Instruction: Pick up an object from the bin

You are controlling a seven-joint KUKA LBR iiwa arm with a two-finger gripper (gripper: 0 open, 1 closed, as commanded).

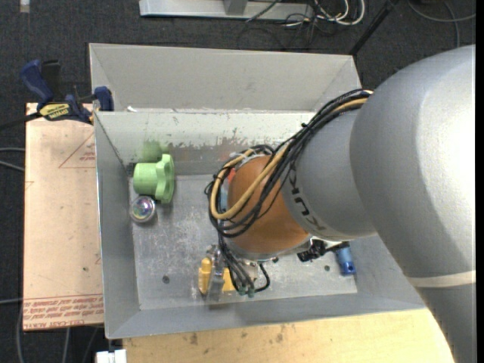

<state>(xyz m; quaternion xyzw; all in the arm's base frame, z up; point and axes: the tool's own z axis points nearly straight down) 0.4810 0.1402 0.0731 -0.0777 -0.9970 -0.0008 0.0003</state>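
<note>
Yellow blocky piece (205, 272) at hand (218, 280) | grip — cannot tell | green plastic spool (155, 177) apart

You are looking at a robotics lab: a big grey arm (423, 150) is hanging over a metal bin (227, 74) that is sitting on dark carpet (60, 21), and loose cables (333, 2) are trailing past a metal stand base (219, 6).

camera view: high above bin (227, 74), tilted from one side | close range | arm (408, 150) enters from right
</note>
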